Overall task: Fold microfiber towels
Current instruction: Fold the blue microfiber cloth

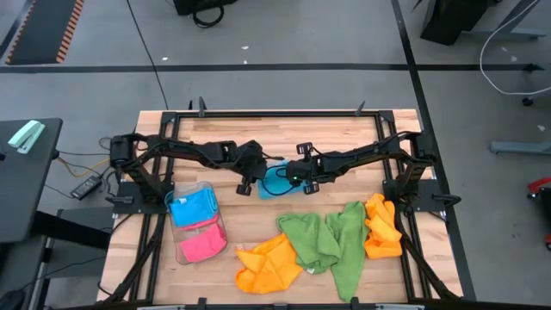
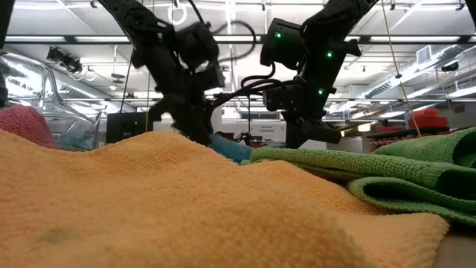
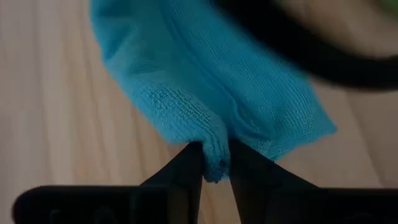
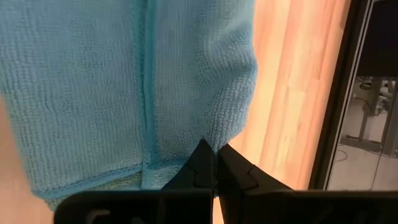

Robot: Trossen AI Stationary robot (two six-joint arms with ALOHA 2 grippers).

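- the left gripper (image 1: 250,182) is over the middle of the wooden table (image 1: 258,138), at the left edge of a sky blue towel (image 1: 277,180); in its wrist view a corner of that towel (image 3: 211,93) sits between the two dark fingers (image 3: 180,177), which stand slightly apart, so it has the corner loosely pinched.
- the right gripper (image 1: 306,179) is just right of it, at the same towel's right edge; in its wrist view the jaws are clenched on the hem of the blue cloth (image 4: 124,87).
- the sky blue towel is folded over between the two grippers, near the table's centre.
- a clear plastic tray (image 1: 182,250) lies on the near left of the table, holding a folded blue towel (image 1: 191,207) and a pink towel (image 1: 203,244) nearer the front edge.
- an orange towel (image 1: 269,263) lies crumpled at the near centre, with a green towel (image 1: 312,241) touching it on the right.
- a second green towel (image 1: 349,245) lies beside that, and another orange towel (image 1: 382,228) is heaped at the near right.
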